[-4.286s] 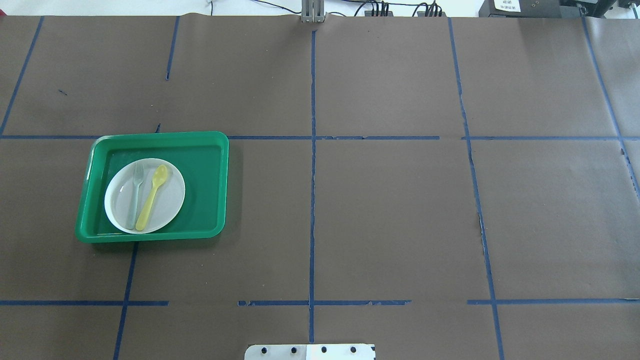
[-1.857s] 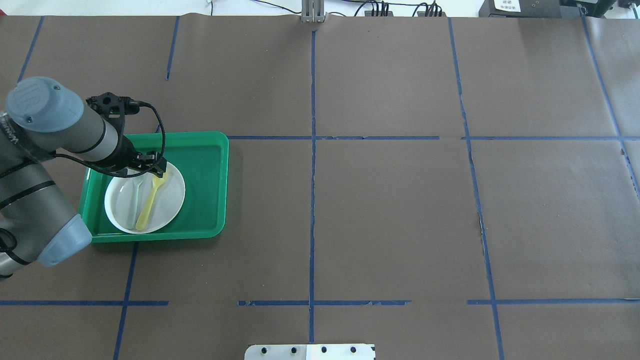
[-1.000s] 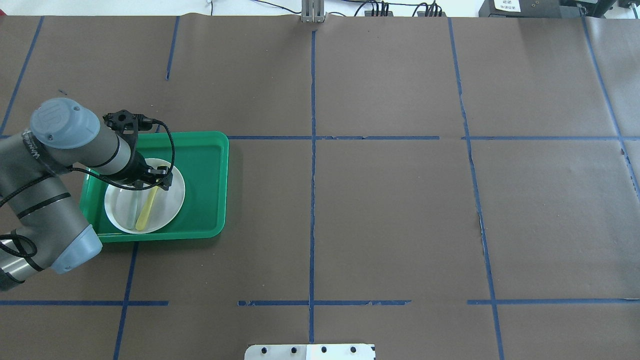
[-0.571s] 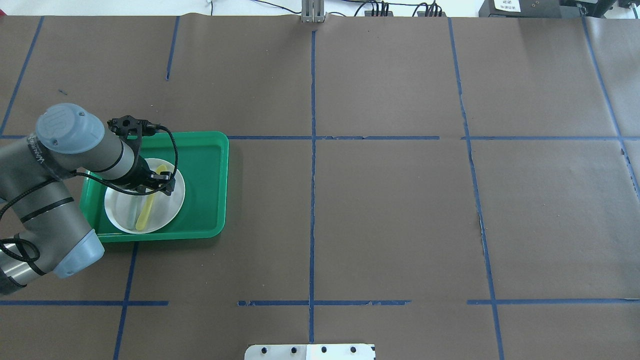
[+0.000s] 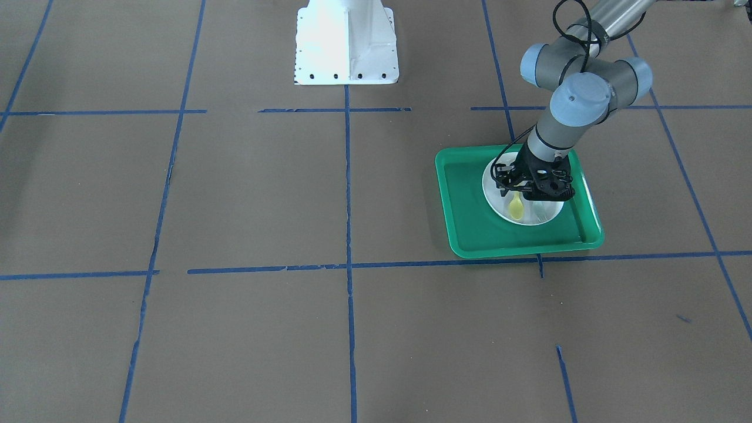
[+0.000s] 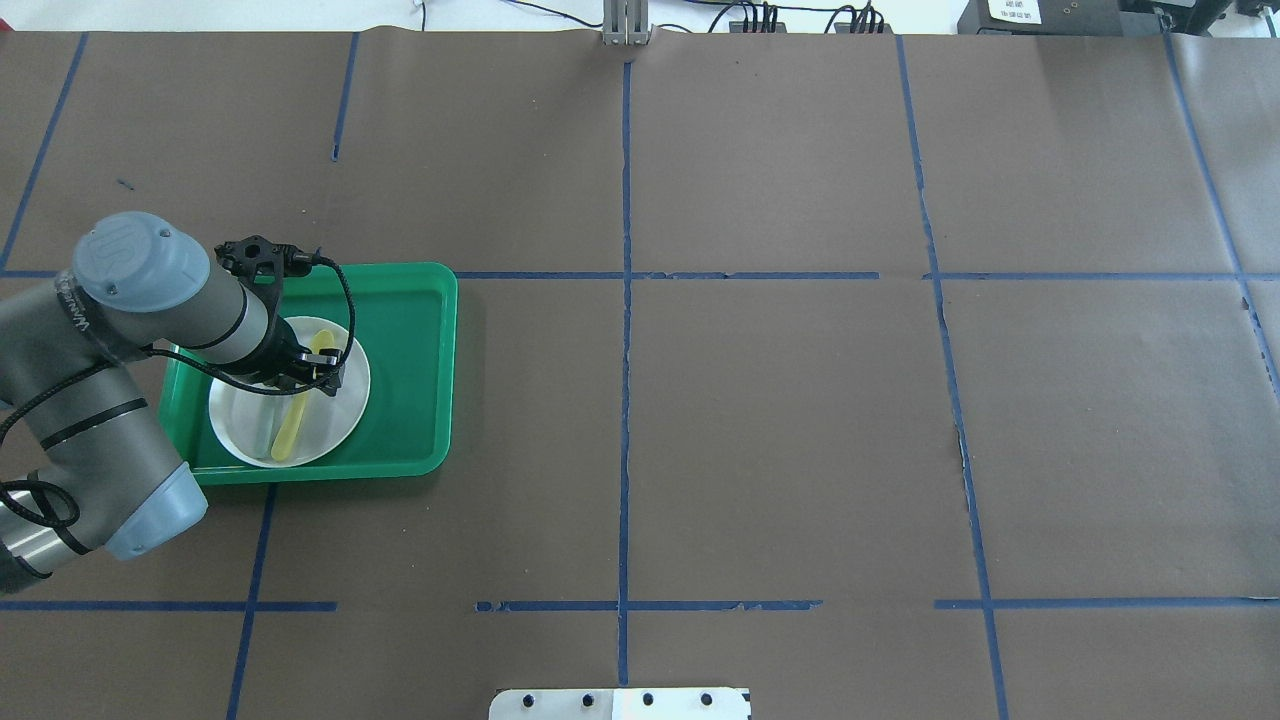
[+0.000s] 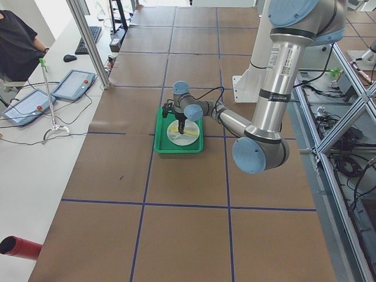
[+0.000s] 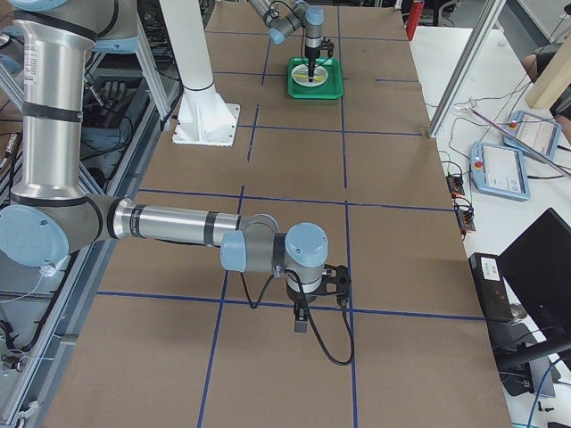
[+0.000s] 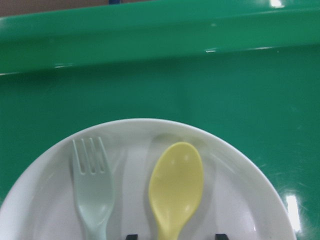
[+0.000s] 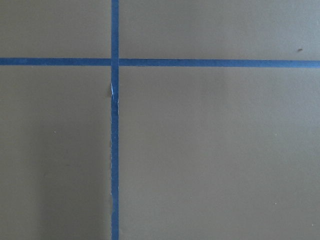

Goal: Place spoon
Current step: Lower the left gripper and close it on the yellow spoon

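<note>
over spoon point(image 9: 176, 187): l gripper point(image 6: 318, 374), prob spread

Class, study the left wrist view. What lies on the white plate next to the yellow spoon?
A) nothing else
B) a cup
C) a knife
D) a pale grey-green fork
D: a pale grey-green fork lies on the white plate beside the yellow spoon, with a gap between them.
</note>
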